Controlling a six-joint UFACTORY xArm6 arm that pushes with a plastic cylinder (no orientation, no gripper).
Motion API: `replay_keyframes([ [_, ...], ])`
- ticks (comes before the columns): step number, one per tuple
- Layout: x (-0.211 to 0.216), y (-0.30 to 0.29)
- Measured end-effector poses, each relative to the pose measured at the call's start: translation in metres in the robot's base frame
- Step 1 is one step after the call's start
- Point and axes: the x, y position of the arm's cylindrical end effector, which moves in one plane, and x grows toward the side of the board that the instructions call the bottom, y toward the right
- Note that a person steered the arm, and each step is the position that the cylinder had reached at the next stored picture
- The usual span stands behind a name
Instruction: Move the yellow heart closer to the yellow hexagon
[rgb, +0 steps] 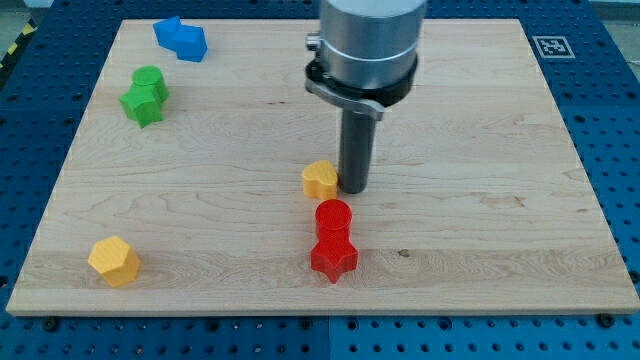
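The yellow heart (320, 180) lies near the middle of the wooden board. My tip (354, 189) stands right beside it on its right, touching or almost touching it. The yellow hexagon (113, 261) lies at the board's bottom left, far from the heart.
A red cylinder (333, 218) and a red star (333, 259) sit just below the heart and tip. A green cylinder (150, 81) and green star (141, 104) lie at the upper left. Two blue blocks (181, 38) lie at the top left. The board's edge (320, 312) runs along the bottom.
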Motion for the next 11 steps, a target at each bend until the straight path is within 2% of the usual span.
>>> replay_keyframes([
  [4,-0.001,-0.089],
  [6,-0.029,-0.099],
  [7,-0.029,-0.102],
  [11,0.005,-0.130],
])
